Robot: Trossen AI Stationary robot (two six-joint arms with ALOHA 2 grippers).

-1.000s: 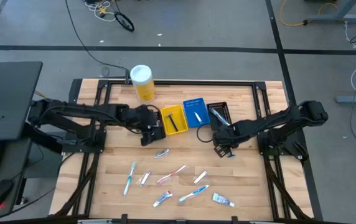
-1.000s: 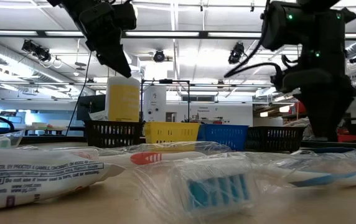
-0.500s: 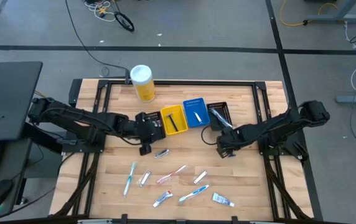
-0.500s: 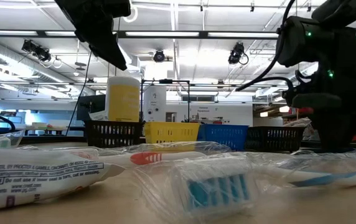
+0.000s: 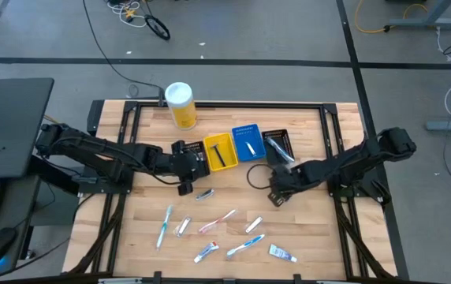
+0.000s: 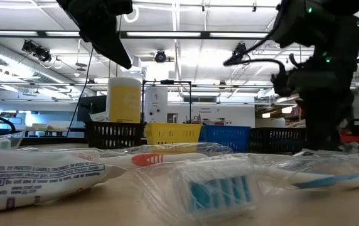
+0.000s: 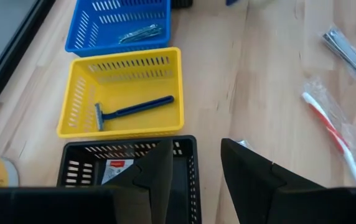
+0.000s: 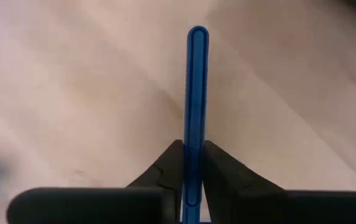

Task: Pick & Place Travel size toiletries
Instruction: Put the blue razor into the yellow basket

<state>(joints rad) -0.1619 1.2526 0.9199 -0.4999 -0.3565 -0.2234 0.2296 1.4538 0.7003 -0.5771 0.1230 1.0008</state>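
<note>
Right gripper closes on a slim blue plastic handle

High view: the right gripper (image 5: 279,195) has come down onto the wood table (image 5: 320,237), a pick beginning. Low view: a white tube (image 6: 35,177) reads "PROCTER & GAMBLE". Left wrist view: left gripper (image 7: 196,163) part-open, empty. Right wrist view: fingers pinch the blue handle (image 8: 196,93).

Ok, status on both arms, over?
Right gripper shut on a thin blue handle, low over the table. Left gripper open, empty, by the black basket. Nothing in the way.
</note>
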